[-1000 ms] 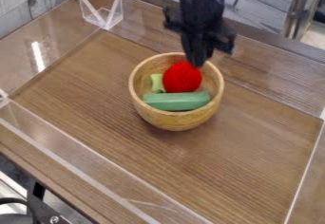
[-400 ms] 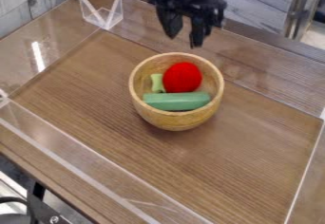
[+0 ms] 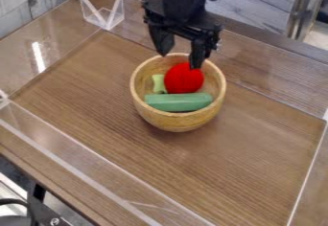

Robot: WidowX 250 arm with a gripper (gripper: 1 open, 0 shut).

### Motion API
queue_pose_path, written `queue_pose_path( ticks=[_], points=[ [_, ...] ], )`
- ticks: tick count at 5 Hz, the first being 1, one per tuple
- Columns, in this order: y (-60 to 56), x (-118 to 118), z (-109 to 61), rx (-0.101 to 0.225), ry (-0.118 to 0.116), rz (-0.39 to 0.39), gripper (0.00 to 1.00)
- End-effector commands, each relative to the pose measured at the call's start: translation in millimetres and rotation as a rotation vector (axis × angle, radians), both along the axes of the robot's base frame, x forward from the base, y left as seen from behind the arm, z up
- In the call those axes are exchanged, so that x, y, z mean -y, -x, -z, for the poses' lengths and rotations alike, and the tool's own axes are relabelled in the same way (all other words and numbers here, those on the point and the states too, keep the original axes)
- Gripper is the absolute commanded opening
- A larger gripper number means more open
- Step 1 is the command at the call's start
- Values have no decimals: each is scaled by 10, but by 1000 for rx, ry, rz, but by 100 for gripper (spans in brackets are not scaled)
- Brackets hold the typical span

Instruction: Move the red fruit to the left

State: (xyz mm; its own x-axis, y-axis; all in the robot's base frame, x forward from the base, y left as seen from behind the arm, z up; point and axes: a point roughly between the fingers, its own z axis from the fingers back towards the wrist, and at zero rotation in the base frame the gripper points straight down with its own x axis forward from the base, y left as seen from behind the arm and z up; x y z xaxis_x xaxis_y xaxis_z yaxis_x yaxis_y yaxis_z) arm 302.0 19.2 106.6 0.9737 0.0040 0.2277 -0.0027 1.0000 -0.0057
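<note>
Where the hand [image 3: 182, 52] hangs, over the far side of the bowl [image 3: 144, 108], its dark fingers stand spread, one toward the left of the view, one toward the right. Nothing pinched between them. Tips low, close to the bowl's far rim; cannot tell whether either touches it.

Just on the near side of the tips: the red fruit [image 3: 185, 79], inside the bowl, toward its far half and a little right of its middle. Round, bright, smooth. Its far edge lies close to the right-hand finger; contact there unclear.

Rest of the bowl's contents: a long green bar [image 3: 179, 102] lying crosswise in the near half, on the near side of the fruit. A small pale green piece [image 3: 159, 82] at the left inner wall, left of the fruit. Three things seen inside. Bowl round, light wood, upright on the brown bench [image 3: 77, 115], its wall visible along the near side.

Farther out: a clear, thin-walled object [image 3: 104, 12] stands near the bench's far left corner, well apart from the bowl. Beyond the bench's near left edge, at the frame's lower left, dark cables [image 3: 36, 193]; details too small to make out.
</note>
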Motion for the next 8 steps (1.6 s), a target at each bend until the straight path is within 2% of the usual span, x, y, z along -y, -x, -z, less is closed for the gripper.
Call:
queue_pose_path(
  ticks=[1,2,3,4,6,7,8],
  points=[
    [-16,-110,31,8,-5,25,100],
    [-11,-202,110,-7,-6,51,100],
    [-43,-249,253,-18,-6,81,0],
    [-73,-318,261,-5,-5,107,0],
    [-226,-393,-239,79,7,62,0],
    [-194,-296,-127,68,10,81,100],
    [-150,-208,38,45,12,103,100]
  ],
)
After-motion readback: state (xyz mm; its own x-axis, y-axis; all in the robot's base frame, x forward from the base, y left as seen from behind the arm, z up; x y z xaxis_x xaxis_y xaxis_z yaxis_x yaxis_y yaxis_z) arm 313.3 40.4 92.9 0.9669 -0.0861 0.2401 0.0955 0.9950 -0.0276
